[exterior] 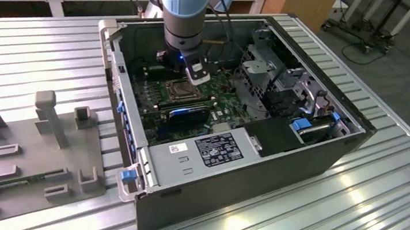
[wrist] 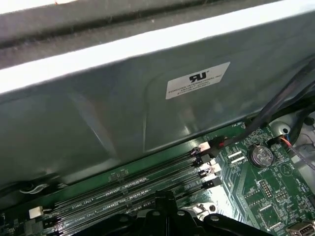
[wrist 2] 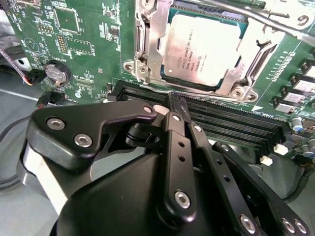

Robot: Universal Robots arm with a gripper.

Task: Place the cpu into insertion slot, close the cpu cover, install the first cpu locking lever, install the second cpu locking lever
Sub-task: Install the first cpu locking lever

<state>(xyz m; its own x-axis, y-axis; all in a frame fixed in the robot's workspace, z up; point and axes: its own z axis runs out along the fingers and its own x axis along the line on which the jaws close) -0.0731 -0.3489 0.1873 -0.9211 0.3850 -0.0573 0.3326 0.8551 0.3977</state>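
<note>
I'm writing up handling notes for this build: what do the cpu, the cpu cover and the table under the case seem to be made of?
The cpu has a silvery-grey matte top that looks like metal, catching a soft sheen. The cpu cover appears to be thin bright sheet metal, with shiny stamped edges. The table looks like ribbed aluminium or similar metal, judging by its long grooves and bright reflections.

Silvery-grey cpu (wrist 2: 203, 54) in silver cpu cover (wrist 2: 147, 44), green motherboard (wrist 2: 88, 34), black claw (wrist 2: 178, 109).

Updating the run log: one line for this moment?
cpu: seated in insertion slot | cpu cover: closed | gripper: shut, empty, beside socket
</note>
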